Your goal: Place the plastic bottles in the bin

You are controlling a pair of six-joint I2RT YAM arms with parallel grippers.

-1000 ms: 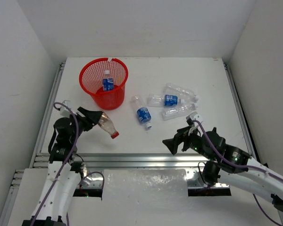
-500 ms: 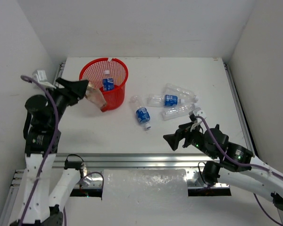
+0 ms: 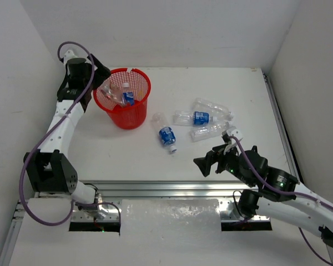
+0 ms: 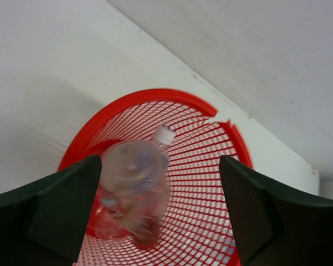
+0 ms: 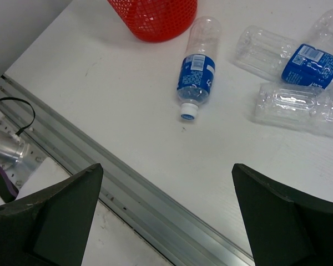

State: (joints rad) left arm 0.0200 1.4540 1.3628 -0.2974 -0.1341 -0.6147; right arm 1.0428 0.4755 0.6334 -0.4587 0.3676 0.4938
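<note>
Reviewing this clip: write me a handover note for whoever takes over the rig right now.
Left gripper: open over the bin; a blurred bottle sits loose between its fingers, apparently dropping in.
Right gripper: open, empty, above the near part of the table.
Done: one blue-labelled bottle stands in the bin.
Left: four on the table, a lone bottle right of the bin and a cluster of three further right.

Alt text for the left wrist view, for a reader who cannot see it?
A blurred clear bottle is between the open fingers of the left tool, over the red mesh bin. Another bottle's white cap shows inside.
</note>
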